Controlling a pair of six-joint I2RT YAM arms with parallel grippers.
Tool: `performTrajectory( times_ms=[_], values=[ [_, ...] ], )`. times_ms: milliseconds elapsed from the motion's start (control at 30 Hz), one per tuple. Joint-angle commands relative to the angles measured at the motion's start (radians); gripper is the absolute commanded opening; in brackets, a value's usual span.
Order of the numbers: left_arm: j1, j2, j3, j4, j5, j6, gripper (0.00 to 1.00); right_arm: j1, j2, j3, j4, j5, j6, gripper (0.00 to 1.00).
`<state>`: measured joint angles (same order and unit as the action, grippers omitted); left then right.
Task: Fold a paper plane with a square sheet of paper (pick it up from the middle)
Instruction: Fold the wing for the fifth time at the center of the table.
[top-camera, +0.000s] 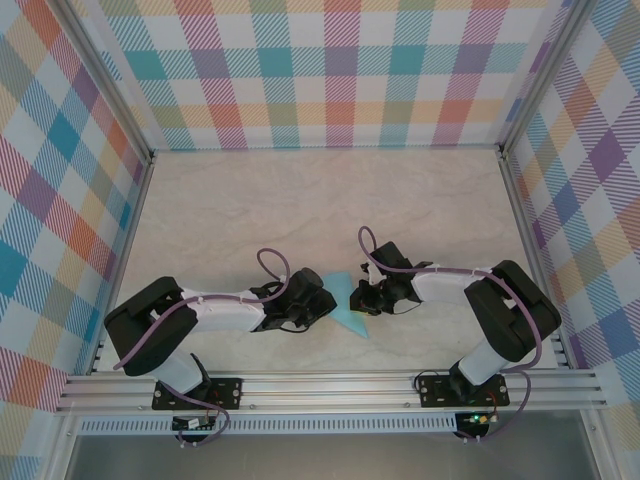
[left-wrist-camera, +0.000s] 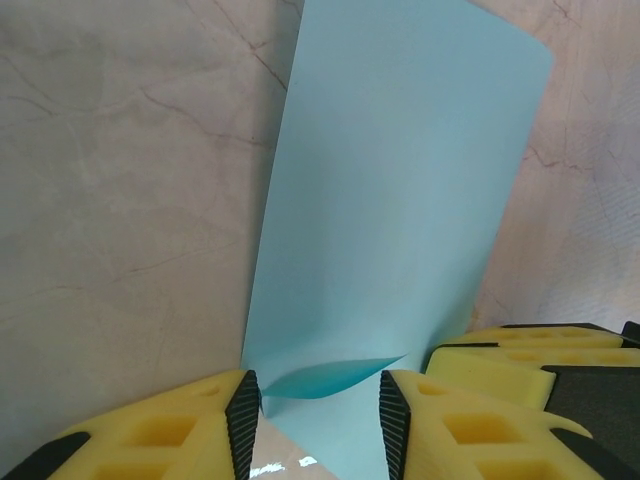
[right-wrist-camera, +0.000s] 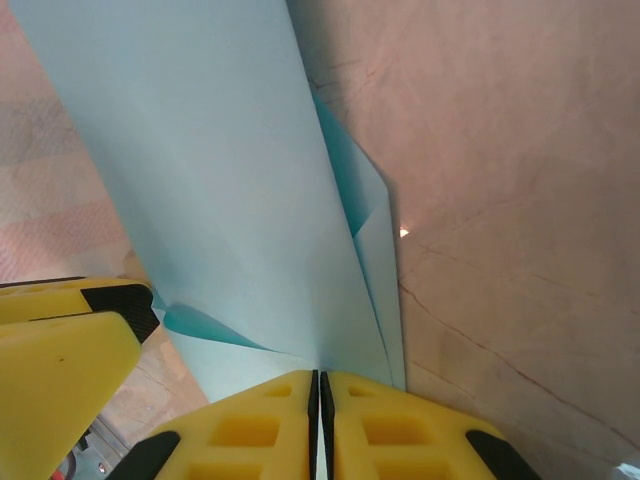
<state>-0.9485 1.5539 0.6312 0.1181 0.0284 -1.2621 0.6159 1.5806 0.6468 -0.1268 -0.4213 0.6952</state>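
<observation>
Right gripper: jaws pressed together, pinching square sheet of paper at layered fold. Left gripper: jaws part-open, straddling curled fold, no clamp evident. Sheet extends ahead of both. Judgement: creasing under way; dart shape not yet formed.

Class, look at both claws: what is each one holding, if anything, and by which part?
The right claw pinches the folded blue paper at its layered lower edge. The left claw stands open astride the paper, apparently gripping nothing.
</observation>
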Motion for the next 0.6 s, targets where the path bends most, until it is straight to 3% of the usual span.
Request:
performTrajectory(
  times_ms=[0,100,567],
  values=[
    [-0.015,-0.02,0.013,-0.038,-0.027,-0.007,0.43,-0.008,-0.002,-0.025,-0.017,0.016,0.001,0.13],
    [-0.016,-0.055,0.006,-0.089,-0.062,-0.023,0.45,-0.008,-0.003,-0.023,-0.013,0.016,0.004,0.13],
    [-0.019,0.021,0.008,0.017,-0.012,-0.044,0.41,-0.008,-0.007,-0.025,-0.016,0.016,0.004,0.13]
  ],
)
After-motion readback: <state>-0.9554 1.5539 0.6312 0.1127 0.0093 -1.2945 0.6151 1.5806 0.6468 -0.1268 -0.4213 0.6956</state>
